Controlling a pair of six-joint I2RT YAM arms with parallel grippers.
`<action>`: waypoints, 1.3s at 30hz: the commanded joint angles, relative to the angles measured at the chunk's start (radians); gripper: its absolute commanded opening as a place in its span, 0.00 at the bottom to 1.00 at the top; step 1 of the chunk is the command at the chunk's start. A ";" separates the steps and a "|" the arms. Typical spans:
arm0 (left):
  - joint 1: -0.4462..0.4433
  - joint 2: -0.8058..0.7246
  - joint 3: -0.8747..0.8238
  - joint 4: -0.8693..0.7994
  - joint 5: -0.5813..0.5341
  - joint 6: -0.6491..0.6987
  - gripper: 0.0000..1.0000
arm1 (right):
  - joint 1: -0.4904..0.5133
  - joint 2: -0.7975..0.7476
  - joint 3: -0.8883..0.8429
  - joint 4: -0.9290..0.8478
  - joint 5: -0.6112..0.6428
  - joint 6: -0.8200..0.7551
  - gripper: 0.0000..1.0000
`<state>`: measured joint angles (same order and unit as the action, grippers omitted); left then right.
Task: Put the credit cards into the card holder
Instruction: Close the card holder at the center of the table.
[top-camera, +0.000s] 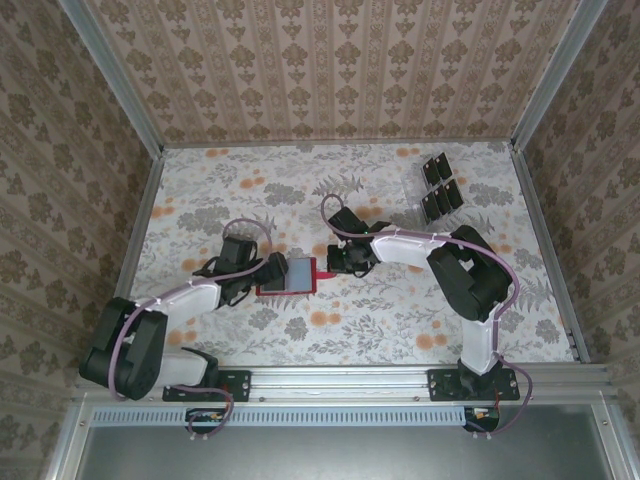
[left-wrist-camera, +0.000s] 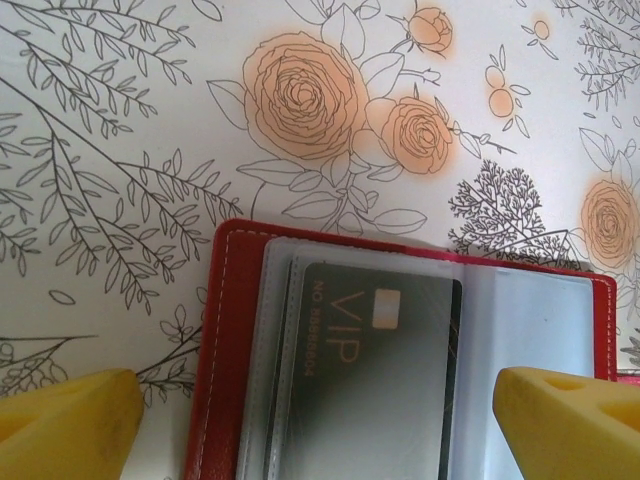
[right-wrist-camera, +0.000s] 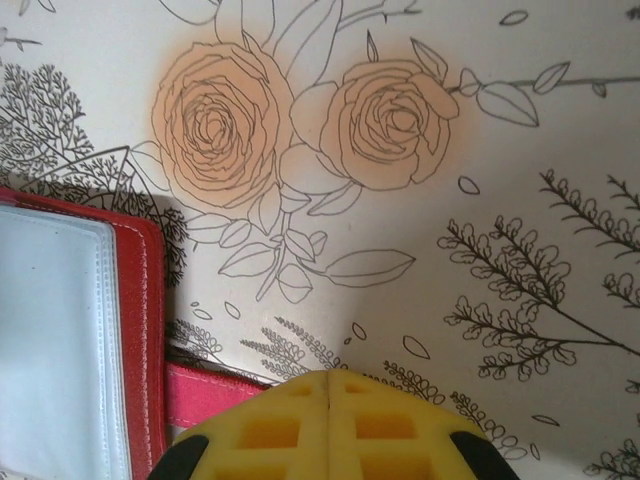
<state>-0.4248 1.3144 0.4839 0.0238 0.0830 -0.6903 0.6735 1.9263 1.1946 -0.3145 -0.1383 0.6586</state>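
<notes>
The card holder (top-camera: 300, 275) lies open at mid-table, red border (left-wrist-camera: 225, 340) around clear pockets. One black credit card (left-wrist-camera: 375, 370) marked VIP sits inside a pocket. My left gripper (left-wrist-camera: 318, 430) is open, its yellow fingers (left-wrist-camera: 65, 425) straddling the holder's left part just above it. My right gripper (right-wrist-camera: 330, 378) is shut, with nothing visible between the fingertips, at the holder's right edge (right-wrist-camera: 150, 330). The red tab (right-wrist-camera: 205, 392) runs under its left finger; contact is unclear. Several more black credit cards (top-camera: 441, 185) stand at the back right.
The cards at the back right stand in a clear rack (top-camera: 415, 185) near the right wall. Metal rails and patterned walls enclose the flower-print table (top-camera: 300, 180). Both arms meet at the holder in the middle.
</notes>
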 joint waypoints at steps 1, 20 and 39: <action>-0.008 0.032 0.032 0.045 0.020 0.023 1.00 | -0.005 -0.018 -0.010 0.013 -0.009 0.012 0.03; -0.157 -0.014 0.074 0.115 -0.007 -0.026 1.00 | -0.012 0.016 -0.013 0.051 -0.042 0.027 0.00; -0.386 0.122 0.154 0.333 -0.080 -0.128 1.00 | -0.126 -0.101 -0.120 0.135 -0.092 0.079 0.33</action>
<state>-0.7902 1.4101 0.6132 0.2951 0.0349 -0.7860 0.5823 1.8908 1.1027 -0.1856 -0.2317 0.7143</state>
